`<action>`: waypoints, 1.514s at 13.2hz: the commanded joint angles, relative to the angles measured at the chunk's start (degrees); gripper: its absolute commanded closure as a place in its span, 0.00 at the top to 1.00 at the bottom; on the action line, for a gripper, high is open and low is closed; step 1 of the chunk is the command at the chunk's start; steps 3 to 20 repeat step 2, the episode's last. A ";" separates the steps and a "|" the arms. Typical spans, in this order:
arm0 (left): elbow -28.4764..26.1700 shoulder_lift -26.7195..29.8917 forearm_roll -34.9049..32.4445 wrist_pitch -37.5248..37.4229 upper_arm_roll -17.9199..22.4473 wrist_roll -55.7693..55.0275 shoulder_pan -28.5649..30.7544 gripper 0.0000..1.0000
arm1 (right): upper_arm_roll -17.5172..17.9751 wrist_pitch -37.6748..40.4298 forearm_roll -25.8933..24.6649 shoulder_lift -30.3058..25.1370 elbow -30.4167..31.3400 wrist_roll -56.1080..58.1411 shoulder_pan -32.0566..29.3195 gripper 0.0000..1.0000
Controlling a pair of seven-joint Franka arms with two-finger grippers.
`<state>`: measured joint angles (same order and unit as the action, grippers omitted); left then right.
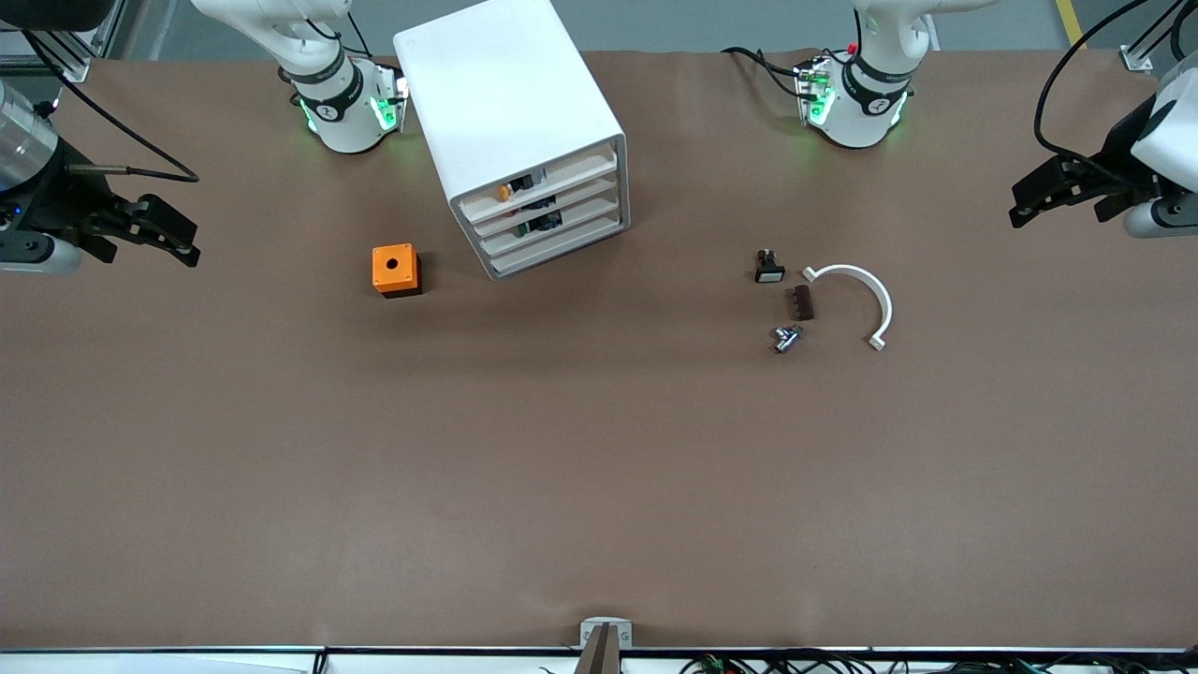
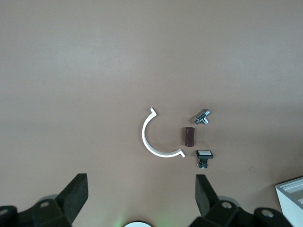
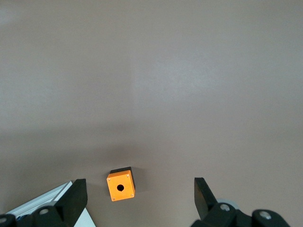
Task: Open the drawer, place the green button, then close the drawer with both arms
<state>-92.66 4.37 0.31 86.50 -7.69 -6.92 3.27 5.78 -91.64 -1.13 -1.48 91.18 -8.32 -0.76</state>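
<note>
Front view: my left gripper [image 1: 1022, 208] hangs over the left arm's end of the table and my right gripper [image 1: 187, 243] over the right arm's end, both with jaws apart and empty. The drawer cabinet [image 1: 524, 140] stands between the bases.

Left wrist view: a white-faced button [image 2: 204, 154], a brown block, a metal fitting and a white half-ring [image 2: 154, 139].

Right wrist view: an orange box [image 3: 120, 185].

I can't find the green button anywhere. I'd expect it to be light, hard and slick, best pinched by its squarish body.

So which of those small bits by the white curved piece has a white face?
The black button, the one lying closest to the robots' bases; the brown block and metal fitting have none.
</note>
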 commanded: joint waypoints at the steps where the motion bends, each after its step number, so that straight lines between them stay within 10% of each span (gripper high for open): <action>1: 1.60 -0.67 -1.89 -0.89 -1.89 -2.64 0.51 1.00 | -0.24 0.06 -0.81 -0.98 0.84 0.50 0.06 1.00; 20: 2.04 -1.02 -2.50 -1.33 -2.15 -3.53 0.51 1.00 | -0.24 -0.11 -0.72 -0.89 0.75 0.50 0.06 1.00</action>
